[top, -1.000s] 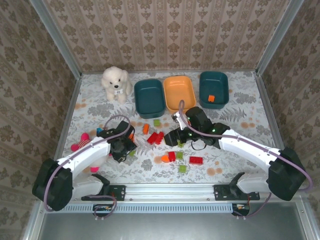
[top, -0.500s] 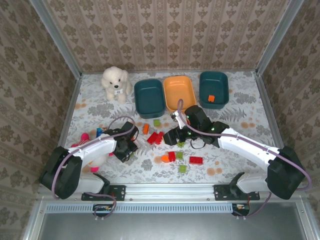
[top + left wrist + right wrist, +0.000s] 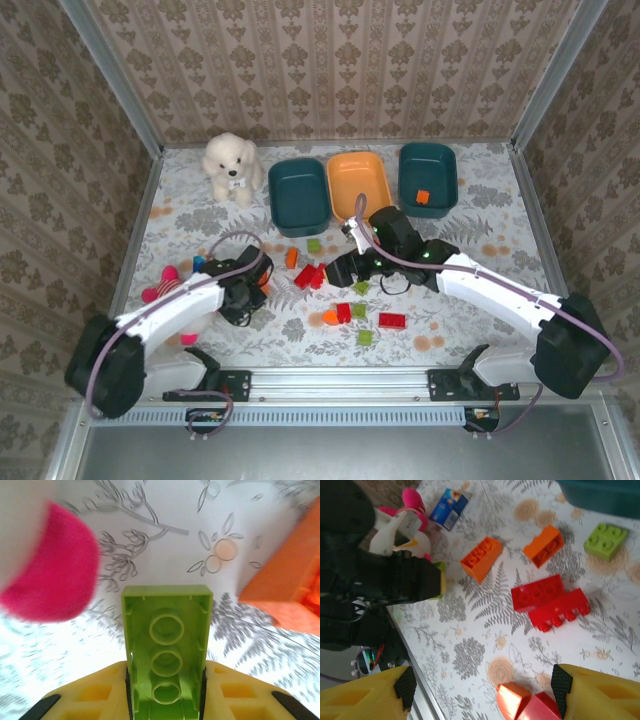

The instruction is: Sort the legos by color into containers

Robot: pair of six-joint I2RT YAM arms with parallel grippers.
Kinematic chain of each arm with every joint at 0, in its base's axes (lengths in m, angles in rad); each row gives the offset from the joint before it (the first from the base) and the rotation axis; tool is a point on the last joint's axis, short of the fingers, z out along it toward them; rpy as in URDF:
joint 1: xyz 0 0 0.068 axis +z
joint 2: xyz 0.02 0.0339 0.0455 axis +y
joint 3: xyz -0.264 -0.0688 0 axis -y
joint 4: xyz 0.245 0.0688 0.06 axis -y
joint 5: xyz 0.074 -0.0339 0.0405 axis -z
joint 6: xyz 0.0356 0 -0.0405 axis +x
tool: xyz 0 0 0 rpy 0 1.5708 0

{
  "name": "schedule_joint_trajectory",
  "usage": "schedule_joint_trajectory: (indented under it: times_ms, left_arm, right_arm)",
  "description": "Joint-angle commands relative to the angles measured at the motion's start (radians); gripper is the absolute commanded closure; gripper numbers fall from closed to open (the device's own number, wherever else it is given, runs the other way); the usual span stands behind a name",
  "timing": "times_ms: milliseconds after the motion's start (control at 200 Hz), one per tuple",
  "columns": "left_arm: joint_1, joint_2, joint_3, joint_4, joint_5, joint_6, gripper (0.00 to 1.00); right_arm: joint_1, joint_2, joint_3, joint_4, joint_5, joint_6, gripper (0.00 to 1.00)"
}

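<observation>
Green lego (image 3: 167, 645) in left hand (image 3: 167, 697)

Far side of the surface I've got the left teal bin (image 3: 298, 195), orange bin (image 3: 360, 185) and right teal bin (image 3: 428, 175), which has one orange brick (image 3: 423, 197) inside. Red bricks (image 3: 537, 592) and orange bricks (image 3: 481, 557) lie loose mid-surface. A lime brick (image 3: 167, 650) is clamped in my left gripper (image 3: 167, 692).

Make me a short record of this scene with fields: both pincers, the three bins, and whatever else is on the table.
left pincer: shut on a lime green brick, its underside facing the wrist camera
right pincer: open, holding nothing, above red bricks
left teal bin: empty
orange bin: empty
right teal bin: one orange brick
table: loose bricks between the arms
other things: white toy dog, pink doll
</observation>
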Motion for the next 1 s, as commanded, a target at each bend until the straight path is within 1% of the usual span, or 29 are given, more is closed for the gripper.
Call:
schedule_joint_trajectory:
  times_ms: [0, 50, 115, 245, 340, 420, 545, 635, 710, 810, 830, 920, 995]
  left_arm:
    - [-0.004, -0.085, 0.153, -0.186, -0.119, 0.112, 0.79]
    - [0.008, -0.064, 0.221, -0.172, -0.115, 0.193, 0.78]
    - [0.035, 0.013, 0.313, -0.123, -0.071, 0.305, 0.78]
    - [0.066, 0.263, 0.538, -0.036, -0.003, 0.494, 0.78]
    - [0.098, 0.461, 0.728, 0.010, 0.066, 0.580, 0.78]
    - [0.119, 0.637, 0.911, 0.009, 0.112, 0.637, 0.78]
    - [0.139, 0.894, 1.212, -0.062, 0.132, 0.719, 0.78]
    - [0.158, 1.051, 1.373, -0.110, 0.155, 0.738, 0.77]
    - [0.175, 1.144, 1.457, -0.125, 0.173, 0.744, 0.77]
    - [0.176, 1.222, 1.509, -0.122, 0.192, 0.749, 0.76]
    - [0.204, 1.234, 1.514, -0.122, 0.198, 0.749, 0.76]
    - [0.214, 1.264, 1.517, -0.111, 0.232, 0.750, 0.70]
    - [0.217, 1.272, 1.512, -0.102, 0.256, 0.757, 0.60]
  right_arm:
    - [-0.021, -0.045, 0.064, 0.006, 0.029, 0.048, 0.25]
    - [-0.037, -0.057, 0.076, 0.036, 0.046, 0.079, 0.25]
    - [-0.063, -0.067, 0.083, 0.094, 0.071, 0.130, 0.25]
    - [-0.120, -0.064, 0.092, 0.185, 0.139, 0.230, 0.24]
    - [-0.170, -0.050, 0.107, 0.216, 0.198, 0.293, 0.24]
    - [-0.209, -0.029, 0.131, 0.194, 0.233, 0.312, 0.24]
    - [-0.245, -0.011, 0.157, 0.138, 0.259, 0.316, 0.24]
    - [-0.258, -0.023, 0.155, 0.108, 0.266, 0.317, 0.24]
    - [-0.263, -0.042, 0.141, 0.086, 0.274, 0.321, 0.24]
    - [-0.267, -0.078, 0.109, 0.069, 0.290, 0.323, 0.24]
    - [-0.268, -0.084, 0.105, 0.063, 0.293, 0.323, 0.24]
    - [-0.273, -0.106, 0.095, 0.019, 0.311, 0.317, 0.24]
    - [-0.274, -0.124, 0.088, -0.020, 0.334, 0.305, 0.23]
